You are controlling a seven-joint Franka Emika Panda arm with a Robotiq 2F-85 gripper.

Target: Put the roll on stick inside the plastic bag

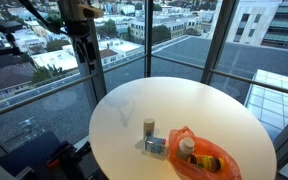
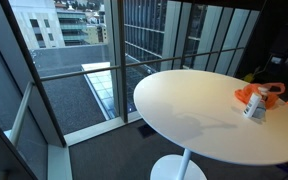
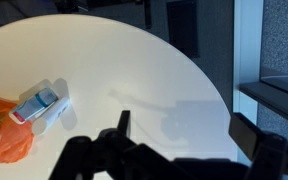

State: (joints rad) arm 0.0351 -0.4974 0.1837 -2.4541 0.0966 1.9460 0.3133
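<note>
The roll-on stick [image 1: 149, 128] stands upright on the round white table [image 1: 174, 105], close to an orange plastic bag [image 1: 206, 159] that has a bottle in it. Both also show in an exterior view, the stick [image 2: 254, 110] in front of the bag [image 2: 254, 94]. In the wrist view a small white, blue and pink item [image 3: 39, 104] lies by the bag [image 3: 4, 142] at the left edge. My gripper [image 3: 184, 135] is open and empty, high above the table and well away from them. It hangs at the upper left in an exterior view [image 1: 83, 52].
A small blue-and-white item [image 1: 156, 146] lies beside the stick. Tall glass windows with metal frames [image 1: 149, 40] surround the table. The table stands on a single pedestal foot [image 2: 181, 168]. The table edge [image 3: 209, 75] curves off to the right.
</note>
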